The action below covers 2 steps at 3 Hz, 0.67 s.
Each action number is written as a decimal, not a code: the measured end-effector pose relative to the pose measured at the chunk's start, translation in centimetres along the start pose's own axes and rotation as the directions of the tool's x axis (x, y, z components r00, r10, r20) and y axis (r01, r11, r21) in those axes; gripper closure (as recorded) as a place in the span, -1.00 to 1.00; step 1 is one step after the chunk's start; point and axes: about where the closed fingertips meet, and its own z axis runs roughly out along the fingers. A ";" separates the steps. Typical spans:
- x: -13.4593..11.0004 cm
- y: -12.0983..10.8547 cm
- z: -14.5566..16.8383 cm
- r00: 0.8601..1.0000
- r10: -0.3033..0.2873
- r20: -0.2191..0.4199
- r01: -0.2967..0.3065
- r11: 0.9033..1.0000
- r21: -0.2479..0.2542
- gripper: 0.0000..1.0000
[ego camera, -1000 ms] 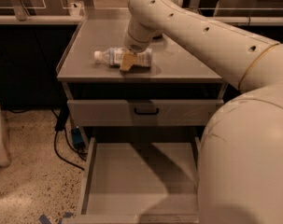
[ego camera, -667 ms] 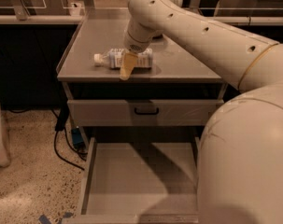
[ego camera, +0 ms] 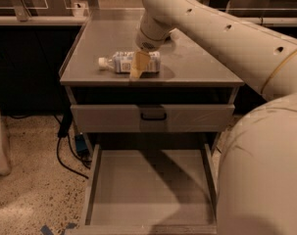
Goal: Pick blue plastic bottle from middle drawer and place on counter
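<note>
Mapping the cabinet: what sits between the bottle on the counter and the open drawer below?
Camera view: a closed drawer front with black handle. The claw is at the blue plastic bottle.

drawer front (ego camera: 109,119), black handle (ego camera: 153,115) | black cables (ego camera: 63,156) on speckled floor (ego camera: 30,195) | blue tape (ego camera: 46,228)

Dim room. A speckled pale floor (ego camera: 25,199) has black cables (ego camera: 64,155) at the left. Far back, a long pale ledge (ego camera: 35,20) tops dark cabinets (ego camera: 25,67).

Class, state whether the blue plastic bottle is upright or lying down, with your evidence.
Lying down: the blue plastic bottle rests lengthwise on the counter, cap toward picture-left, with the gripper at its middle.
</note>
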 end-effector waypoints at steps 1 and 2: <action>0.8 -0.6 -5.2 0.999 0.036 -0.031 -0.035 0.998 0.048 -1.00; 2.0 -0.8 -12.6 0.993 0.106 -0.058 -0.097 0.985 0.141 -1.00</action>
